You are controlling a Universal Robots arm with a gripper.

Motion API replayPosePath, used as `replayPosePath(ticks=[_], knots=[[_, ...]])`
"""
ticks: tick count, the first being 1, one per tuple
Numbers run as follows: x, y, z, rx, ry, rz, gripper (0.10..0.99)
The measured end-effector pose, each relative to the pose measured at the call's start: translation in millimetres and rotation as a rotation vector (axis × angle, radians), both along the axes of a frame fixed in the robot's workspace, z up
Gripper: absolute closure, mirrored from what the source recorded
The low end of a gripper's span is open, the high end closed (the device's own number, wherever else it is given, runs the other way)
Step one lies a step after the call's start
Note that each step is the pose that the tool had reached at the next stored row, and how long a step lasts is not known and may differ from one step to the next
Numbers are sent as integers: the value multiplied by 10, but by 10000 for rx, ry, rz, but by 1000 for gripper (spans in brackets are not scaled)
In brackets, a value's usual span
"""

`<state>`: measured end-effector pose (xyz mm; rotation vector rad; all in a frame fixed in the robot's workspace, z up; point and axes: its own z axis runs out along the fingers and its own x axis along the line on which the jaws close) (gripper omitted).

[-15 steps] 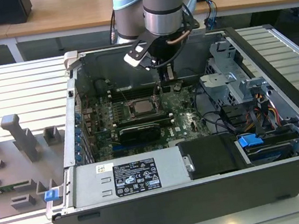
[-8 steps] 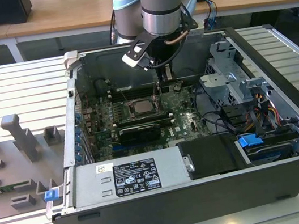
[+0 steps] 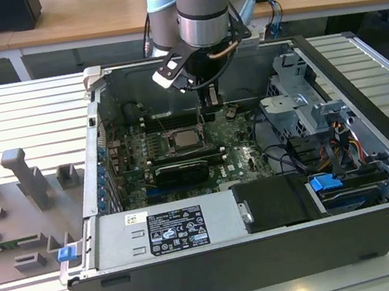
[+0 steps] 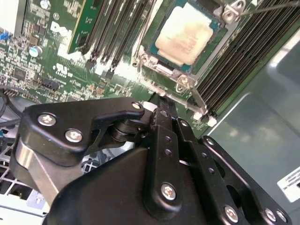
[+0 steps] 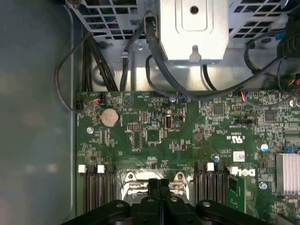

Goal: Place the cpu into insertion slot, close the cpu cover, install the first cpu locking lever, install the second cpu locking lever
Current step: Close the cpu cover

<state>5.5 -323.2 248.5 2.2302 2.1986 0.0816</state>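
Pincer (image 5: 159, 183) pressed together, hovering just beside cpu cover (image 4: 161, 69) (raised off cpu (image 4: 184, 33)) on green board (image 5: 154, 123).

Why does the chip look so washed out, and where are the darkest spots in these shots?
Second wrist view: glare whitens the cpu and the board beside it. First wrist view: the case wall is dim, with faint reflections. Exterior view: the board lies in shade under the arm.

A white printed label (image 3: 166, 232) is sitting on the grey power supply (image 3: 221, 223). White lettering (image 5: 242, 172), perhaps a maker's mark, is showing on the green circuit board (image 5: 140, 123).
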Motion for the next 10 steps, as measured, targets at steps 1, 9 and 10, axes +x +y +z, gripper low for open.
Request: replayPosePath(ticks=[1,9,10], knots=[[-17,0,0,0,0,0,980],[-224,0,-48,0,0,-1,980],[-237,0,-65,0,0,0,980]])
